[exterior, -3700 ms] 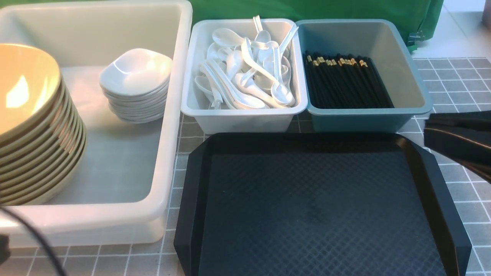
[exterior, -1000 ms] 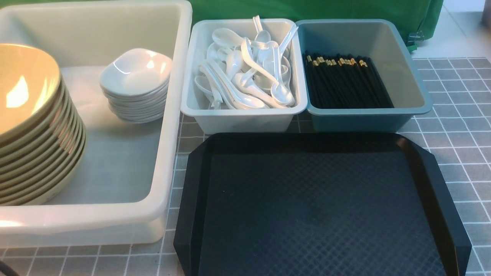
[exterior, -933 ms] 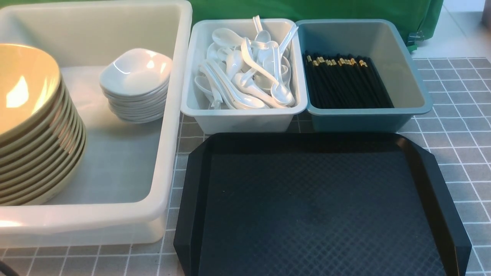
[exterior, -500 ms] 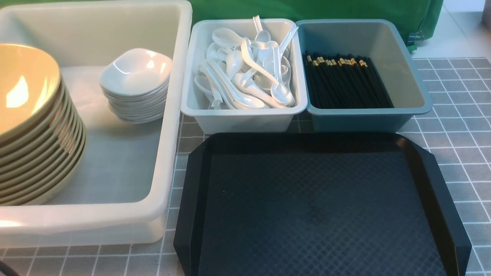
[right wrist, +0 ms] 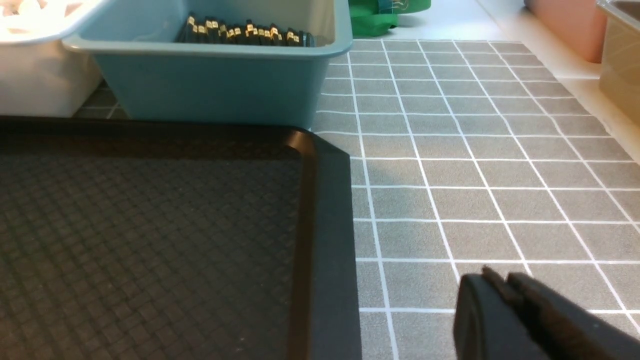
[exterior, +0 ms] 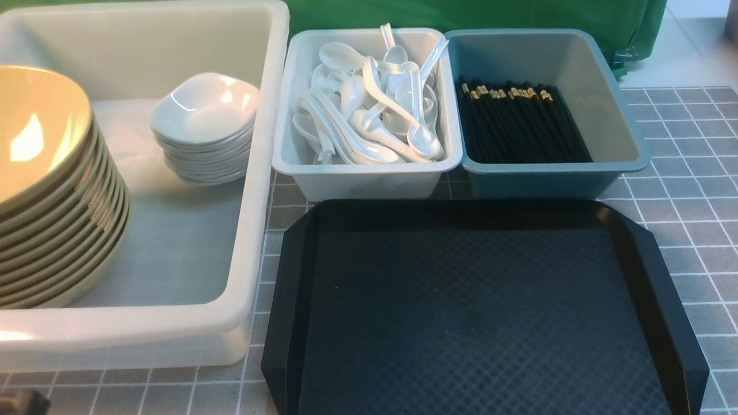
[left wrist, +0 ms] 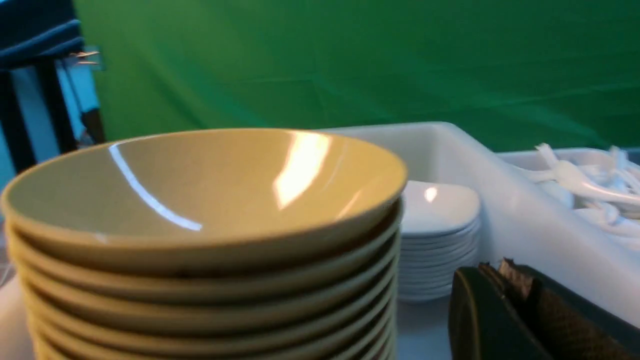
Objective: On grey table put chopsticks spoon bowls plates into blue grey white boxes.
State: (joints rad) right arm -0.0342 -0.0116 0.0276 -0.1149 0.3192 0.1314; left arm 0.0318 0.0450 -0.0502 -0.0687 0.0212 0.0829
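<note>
On the grey table [exterior: 680, 173], the large white box [exterior: 253, 202] holds a stack of olive-yellow bowls [exterior: 40, 150] and a stack of small white plates [exterior: 202, 106]. Several white spoons [exterior: 375, 109] lie in the grey-white box [exterior: 369, 181]. Black chopsticks [exterior: 519, 124] lie in the blue box [exterior: 542, 181]. My left gripper [left wrist: 500, 267] is shut and empty, raised just in front of the white box near the bowls. My right gripper [right wrist: 495, 277] is shut and empty over the table [right wrist: 475, 150], right of the tray.
A black diamond-textured tray [exterior: 478, 311] lies empty in front of the two small boxes. A green cloth [exterior: 461, 14] hangs behind them. Pink [right wrist: 565, 25] and tan [right wrist: 622, 50] containers stand off the table's far right edge. A dark arm part [exterior: 17, 400] shows at the front view's bottom left corner.
The right gripper, at the front view's right edge a few seconds ago, has left that view. A dark part has just appeared at the bottom left corner. The tableware has not moved.
</note>
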